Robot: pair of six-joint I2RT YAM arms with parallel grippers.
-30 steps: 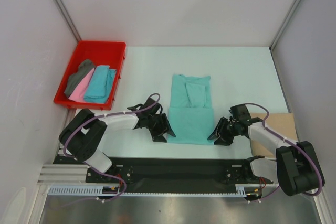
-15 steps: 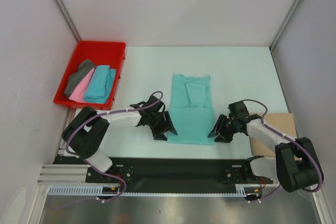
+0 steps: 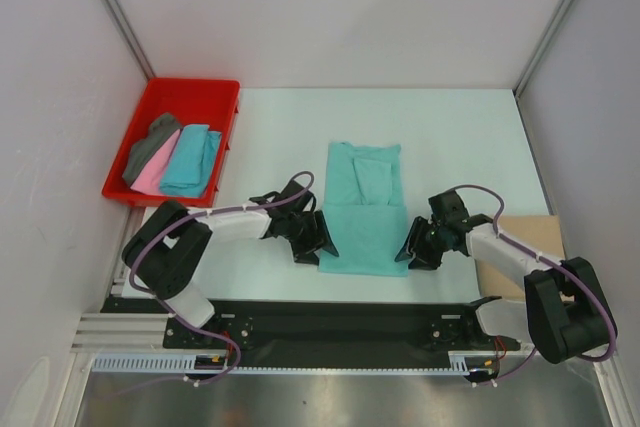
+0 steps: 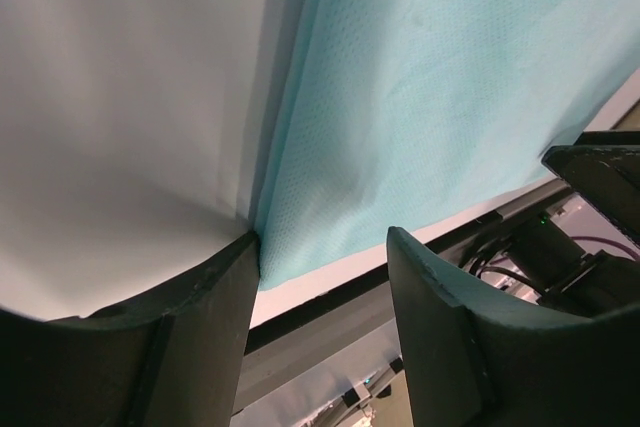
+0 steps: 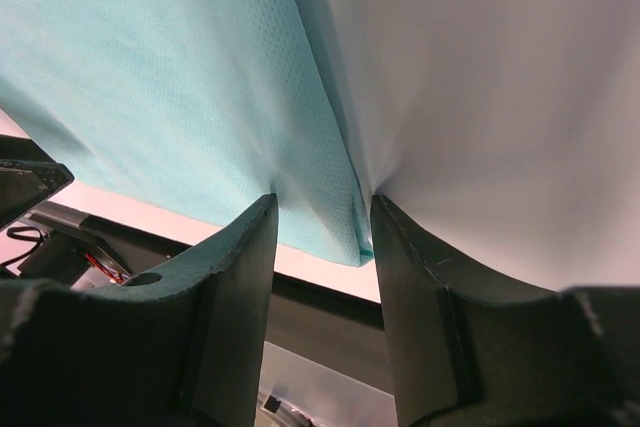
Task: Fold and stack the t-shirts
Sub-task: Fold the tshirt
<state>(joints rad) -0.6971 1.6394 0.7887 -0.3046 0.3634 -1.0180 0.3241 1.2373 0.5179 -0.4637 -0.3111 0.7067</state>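
Observation:
A mint green t-shirt (image 3: pixel 363 217) lies flat in the middle of the table, sleeves folded in, collar end far. My left gripper (image 3: pixel 322 247) is open at its near left corner. In the left wrist view the fingers (image 4: pixel 325 287) straddle that corner of the shirt (image 4: pixel 430 97), one finger touching its edge. My right gripper (image 3: pixel 403 253) is open at the near right corner. In the right wrist view its fingers (image 5: pixel 325 237) straddle the corner of the shirt (image 5: pixel 170 77). Neither grips cloth.
A red tray (image 3: pixel 190 87) at the far left holds folded dark grey (image 3: pixel 148 145), pink (image 3: pixel 150 177) and turquoise (image 3: pixel 190 159) shirts. A flat tan board lies at the right edge, partly under my right arm. The table's black front edge runs just behind both grippers.
Both grippers have slid inward along the table to the shirt's near corners. The shirt has not moved.

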